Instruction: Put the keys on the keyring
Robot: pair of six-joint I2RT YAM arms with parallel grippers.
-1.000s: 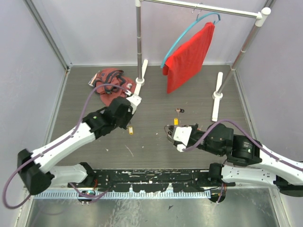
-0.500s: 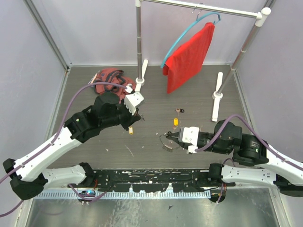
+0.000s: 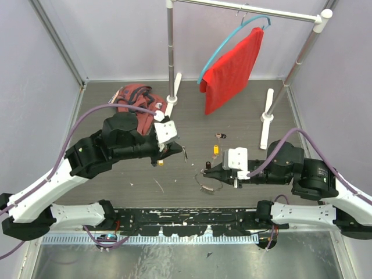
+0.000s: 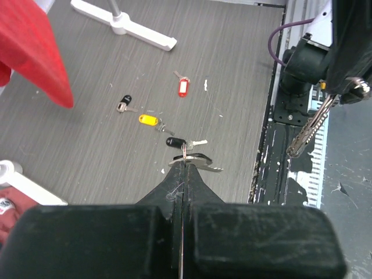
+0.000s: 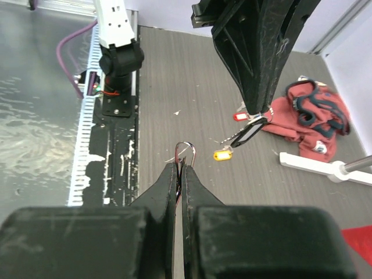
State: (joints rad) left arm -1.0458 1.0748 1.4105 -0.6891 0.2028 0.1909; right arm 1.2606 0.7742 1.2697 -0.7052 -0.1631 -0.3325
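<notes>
My left gripper (image 3: pixel 179 150) is shut on a silver key with a black tag (image 5: pixel 250 131) and holds it above the table; the key's blade shows at my fingertips in the left wrist view (image 4: pixel 200 167). My right gripper (image 3: pixel 207 171) is shut on the keyring (image 5: pixel 185 143), a thin wire loop sticking out past its tips. The two grippers face each other a short way apart. Loose keys lie on the table: a black tag (image 4: pixel 126 100), a yellow tag (image 4: pixel 148 120), a red tag (image 4: pixel 183 87), another black tag (image 4: pixel 175 142) and a second yellow tag (image 3: pixel 160 161).
A red cloth (image 3: pixel 232 70) hangs on a blue hanger from a metal rail whose white feet (image 3: pixel 266 116) stand at the back. A crumpled dark red cloth (image 3: pixel 135 99) lies at the back left. A black slotted rail (image 3: pixel 186 218) runs along the near edge.
My left arm has swung up and to the right with the key, toward the right gripper. My right arm has turned and risen a little, its tips staying about where they were with the ring.
</notes>
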